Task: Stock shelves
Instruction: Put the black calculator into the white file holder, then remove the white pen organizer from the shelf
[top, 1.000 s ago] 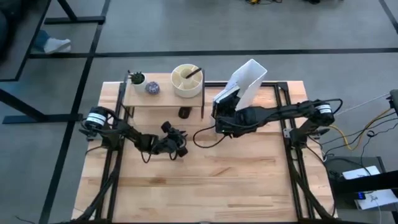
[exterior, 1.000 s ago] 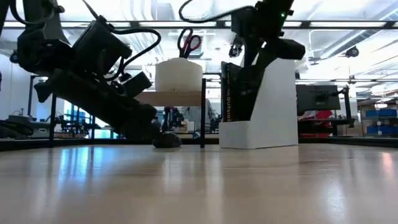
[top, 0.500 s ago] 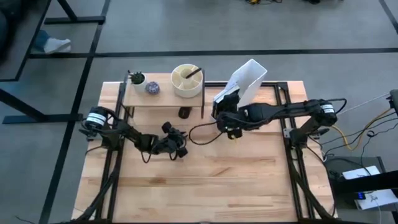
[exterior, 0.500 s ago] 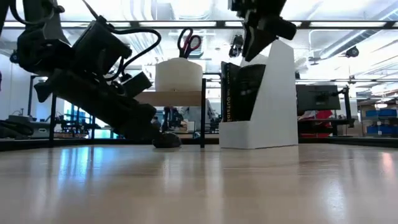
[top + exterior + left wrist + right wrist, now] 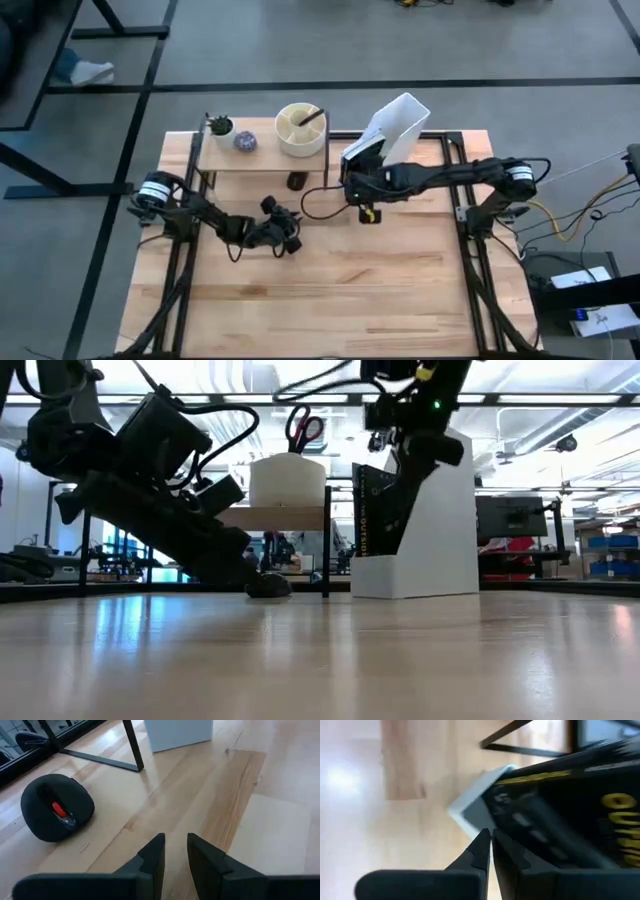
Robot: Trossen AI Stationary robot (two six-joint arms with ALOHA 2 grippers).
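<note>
The right gripper (image 5: 352, 183), fingers nearly closed and empty, had swung back to the book (image 5: 378, 510) in the white holder (image 5: 400, 130) beside the shelf (image 5: 262, 158), seemingly nudging it, while the left gripper (image 5: 290, 243), fingers narrow, waited near the mouse (image 5: 56, 813).

My dark left gripper (image 5: 174, 851) is showing black fingers (image 5: 152, 855) above pale blond table wood (image 5: 260, 835). Just ahead of it a black mouse (image 5: 56, 807) is showing a red wheel. By my right gripper (image 5: 490, 851), the book (image 5: 580, 805) is showing black with yellow lettering, inside a white holder (image 5: 398, 130). The shelf (image 5: 262, 156) is showing light wood on black legs, carrying a cream bowl (image 5: 300, 129) and a blue-and-white patterned ball (image 5: 245, 142).
</note>
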